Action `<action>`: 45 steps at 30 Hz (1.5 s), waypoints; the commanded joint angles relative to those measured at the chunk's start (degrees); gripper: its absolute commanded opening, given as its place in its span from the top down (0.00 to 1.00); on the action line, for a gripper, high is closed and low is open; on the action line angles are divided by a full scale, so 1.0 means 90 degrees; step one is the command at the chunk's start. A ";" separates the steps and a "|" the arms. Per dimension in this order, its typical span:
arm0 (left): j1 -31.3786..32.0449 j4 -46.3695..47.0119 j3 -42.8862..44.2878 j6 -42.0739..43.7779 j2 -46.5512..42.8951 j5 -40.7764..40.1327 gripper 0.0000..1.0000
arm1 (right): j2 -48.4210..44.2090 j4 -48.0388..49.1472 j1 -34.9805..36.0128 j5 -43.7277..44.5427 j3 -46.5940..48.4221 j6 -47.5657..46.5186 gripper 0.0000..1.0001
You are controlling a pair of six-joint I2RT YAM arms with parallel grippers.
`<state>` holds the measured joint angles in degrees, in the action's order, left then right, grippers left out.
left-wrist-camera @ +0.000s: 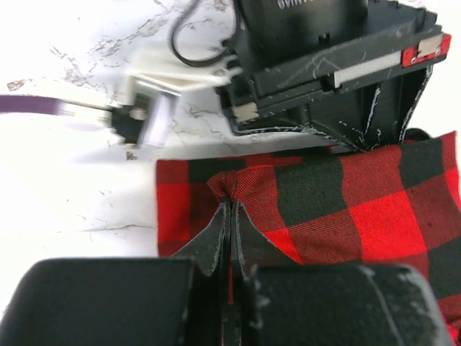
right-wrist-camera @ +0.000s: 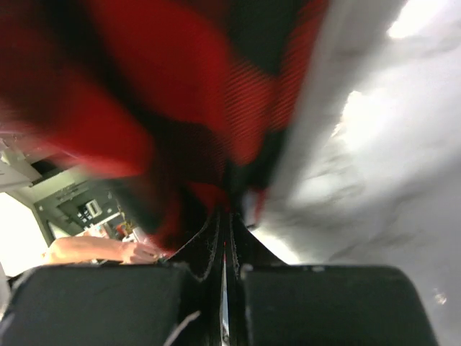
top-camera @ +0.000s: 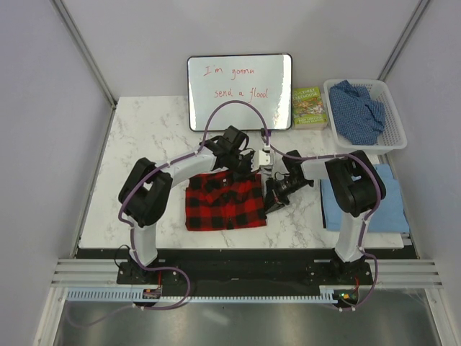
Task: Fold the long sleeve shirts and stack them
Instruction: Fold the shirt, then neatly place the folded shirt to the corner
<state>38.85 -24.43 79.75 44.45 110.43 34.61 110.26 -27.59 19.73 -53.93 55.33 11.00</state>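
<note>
The red-and-black checked flannel [top-camera: 225, 202] lies folded into a rectangle on the marble table between the arms. My left gripper [top-camera: 248, 171] pinches its far edge; in the left wrist view the gripper [left-wrist-camera: 229, 198] is shut on a puckered bit of the flannel [left-wrist-camera: 346, 209]. My right gripper [top-camera: 271, 205] holds the flannel's right edge. The right wrist view is blurred and shows that gripper [right-wrist-camera: 229, 210] shut on raised flannel [right-wrist-camera: 166, 94]. A plain light blue shirt [top-camera: 367, 202] lies folded at the right. The darker blue speckled shirt [top-camera: 356, 109] sits crumpled in a basket.
A white basket [top-camera: 392, 133] stands at the back right. A whiteboard [top-camera: 240, 92] with red writing leans at the back, with a green book [top-camera: 310, 107] beside it. The right arm's black body [left-wrist-camera: 338, 65] looms close beyond the flannel in the left wrist view.
</note>
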 commanded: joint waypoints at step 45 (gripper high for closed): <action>0.1206 0.2388 -0.2940 -0.0857 -0.2758 -0.2015 0.56 | -0.1958 0.0662 -0.0990 0.0250 -0.0474 0.0514 0.58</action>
<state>40.62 -13.28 63.00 33.54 88.49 27.31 94.91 -33.52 11.62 -49.93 53.71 6.42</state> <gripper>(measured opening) 0.479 0.403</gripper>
